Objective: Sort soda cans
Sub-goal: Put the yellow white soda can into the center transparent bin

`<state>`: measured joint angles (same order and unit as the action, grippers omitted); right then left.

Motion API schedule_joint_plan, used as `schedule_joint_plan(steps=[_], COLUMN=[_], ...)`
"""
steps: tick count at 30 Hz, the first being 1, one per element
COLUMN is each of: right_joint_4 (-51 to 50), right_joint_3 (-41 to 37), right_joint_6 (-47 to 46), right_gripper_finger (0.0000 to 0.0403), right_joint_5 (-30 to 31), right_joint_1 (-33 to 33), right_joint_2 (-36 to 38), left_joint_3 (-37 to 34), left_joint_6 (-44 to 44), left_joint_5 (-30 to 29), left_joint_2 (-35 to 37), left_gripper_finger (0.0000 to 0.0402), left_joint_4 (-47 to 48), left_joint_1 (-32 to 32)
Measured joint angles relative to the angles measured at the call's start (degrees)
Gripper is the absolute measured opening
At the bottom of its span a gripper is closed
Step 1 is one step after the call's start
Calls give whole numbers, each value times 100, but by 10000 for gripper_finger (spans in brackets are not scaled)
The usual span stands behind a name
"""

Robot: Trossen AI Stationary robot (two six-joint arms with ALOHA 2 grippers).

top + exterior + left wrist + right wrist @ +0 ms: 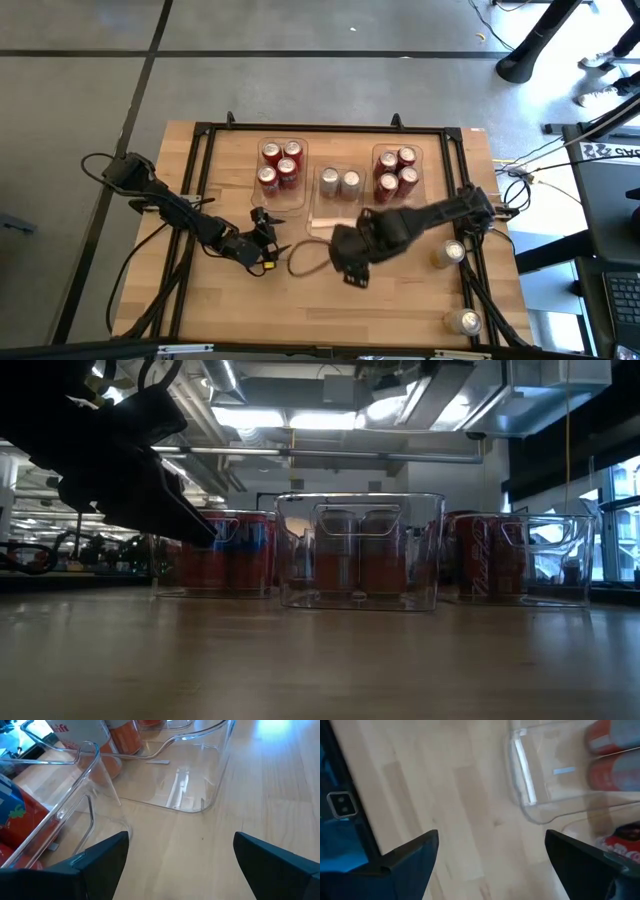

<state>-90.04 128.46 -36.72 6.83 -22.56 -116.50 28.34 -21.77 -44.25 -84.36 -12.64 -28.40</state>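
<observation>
While both arms sit over the front half of the pale wooden tabletop (400,290), you have nothing in either pincer. Your left pincer (268,243) hangs low near the left bin's front corner, its two dark fingers (100,860) spread wide with only bare wood between them, and its wrist view looks onto the clear walls of the left and middle bins. Your right pincer (352,268) sits just in front of the middle bin, its dark fingers (410,855) likewise spread apart over bare wood, empty. Three clear plastic rectangular bins stand in a row toward the back of the tabletop. You can see four red-bodied soda cans with silver tops (279,165) standing upright in the left bin (268,200), four more red cans (397,172) upright in the right bin (424,195), and two pale silver-bodied cans (339,182) side by side in the back of the middle bin (322,212). Two further pale cans remain outside the bins: one (449,253) stands on the tabletop just beside the right arm's forearm, near the right edge, and the other (464,321) stands well apart from it at the front right corner. From the low view, the three bins show level across the wood, the middle bin (360,550) nearest.
</observation>
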Motion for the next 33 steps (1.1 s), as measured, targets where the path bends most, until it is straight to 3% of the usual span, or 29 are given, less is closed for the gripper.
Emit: schedule_joint_plan(steps=[15, 25, 33], right_joint_4=[18, 2, -2], right_joint_3=[-207, -2748, -4347], right_joint_6=[-1080, -2686, -4198], right_gripper_finger=[363, 363, 363], right_joint_5=[868, 634, 512], right_joint_1=[-951, -1282, -1839], right_joint_2=[81, 1193, 2453], left_joint_3=[0, 0, 0], left_joint_6=[-468, -970, -738], left_joint_5=[0, 1, 0], left_joint_2=[0, 0, 0], left_gripper_finger=[347, 347, 347], left_joint_4=[14, 404, 284], left_joint_1=[-11, -11, 4])
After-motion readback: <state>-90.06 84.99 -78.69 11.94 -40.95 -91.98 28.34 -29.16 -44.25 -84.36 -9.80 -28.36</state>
